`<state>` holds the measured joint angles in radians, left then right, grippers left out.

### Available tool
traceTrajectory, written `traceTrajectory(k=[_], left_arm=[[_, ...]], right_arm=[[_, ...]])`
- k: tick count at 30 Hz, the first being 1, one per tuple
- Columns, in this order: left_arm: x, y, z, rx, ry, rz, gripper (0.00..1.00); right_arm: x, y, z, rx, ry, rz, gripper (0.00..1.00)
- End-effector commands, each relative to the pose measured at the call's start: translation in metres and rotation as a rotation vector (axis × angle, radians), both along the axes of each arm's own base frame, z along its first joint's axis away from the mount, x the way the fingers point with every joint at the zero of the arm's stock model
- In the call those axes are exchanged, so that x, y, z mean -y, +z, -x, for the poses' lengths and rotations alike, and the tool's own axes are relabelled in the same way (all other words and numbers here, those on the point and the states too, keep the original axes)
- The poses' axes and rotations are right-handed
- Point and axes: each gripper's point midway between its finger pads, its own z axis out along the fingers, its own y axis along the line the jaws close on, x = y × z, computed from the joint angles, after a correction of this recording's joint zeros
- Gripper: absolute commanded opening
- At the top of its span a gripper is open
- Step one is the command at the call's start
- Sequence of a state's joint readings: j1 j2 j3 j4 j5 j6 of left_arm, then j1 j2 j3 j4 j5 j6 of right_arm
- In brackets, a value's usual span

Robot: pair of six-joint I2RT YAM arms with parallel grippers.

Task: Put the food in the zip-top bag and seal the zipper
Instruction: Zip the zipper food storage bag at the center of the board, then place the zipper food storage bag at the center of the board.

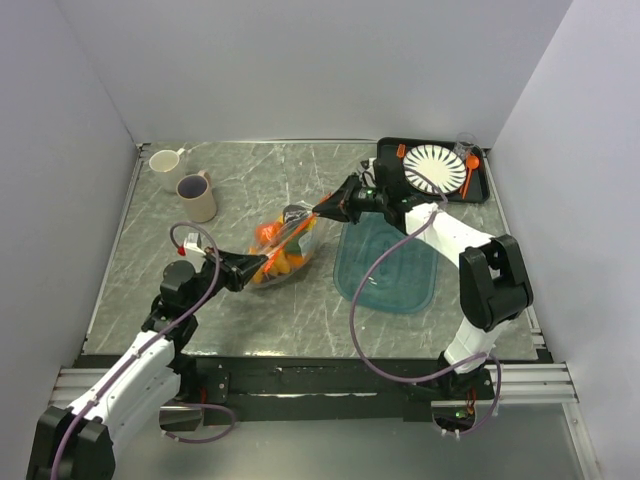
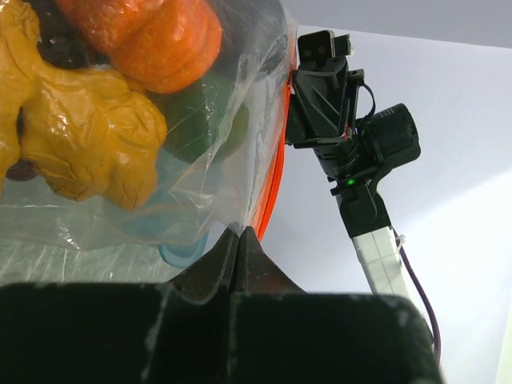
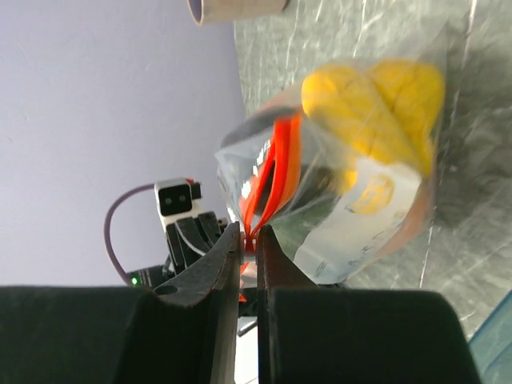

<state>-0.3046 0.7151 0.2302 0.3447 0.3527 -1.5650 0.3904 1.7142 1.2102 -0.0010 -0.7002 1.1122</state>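
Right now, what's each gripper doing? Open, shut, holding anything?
Left gripper: closed, pinching the zip-top bag at its edge beside the zipper.
Right gripper: closed on the zipper at the bag's other end.

We see the right gripper (image 3: 250,240) with its two dark fingers drawn almost together, pinching the thin orange-red zipper (image 3: 282,156) at the mouth of the clear, floppy plastic zip-top bag (image 3: 320,172). The strip runs away from the pinch and bows open into a narrow loop. Inside the film we make out a lumpy yellow toy food (image 3: 374,100) and a pale piece with a round yellow mark (image 3: 366,202). The bag rests on a grey marbled table (image 3: 320,36). Farther left we see the left arm (image 3: 178,200), its tips hidden. A beige cup (image 3: 238,8) stands farther off; a translucent teal tray (image 3: 498,352) lies to the right.
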Motion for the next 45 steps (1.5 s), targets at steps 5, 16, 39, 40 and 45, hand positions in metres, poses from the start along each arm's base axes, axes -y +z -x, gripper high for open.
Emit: traceTrajectory(k=[5,16,39,40,45], left_arm=[[-0.008,0.007,-0.002,0.030,0.029,-0.033,0.01],[-0.010,0.008,-0.003,0.039,0.034,-0.042,0.01],[0.004,0.022,-0.012,0.182,-0.110,-0.277,0.26],[0.004,0.026,-0.012,0.193,-0.113,-0.287,0.29],[0.001,0.029,-0.014,0.219,-0.111,-0.358,0.47]], right_arm=[[0.032,0.018,-0.059,0.133,-0.135,0.013,0.06],[0.053,0.005,-0.080,0.139,-0.194,0.100,0.06],[0.095,-0.008,-0.120,0.269,-0.218,0.524,0.33],[0.097,-0.009,-0.120,0.270,-0.212,0.543,0.36],[0.104,-0.007,-0.122,0.292,-0.209,0.598,0.65]])
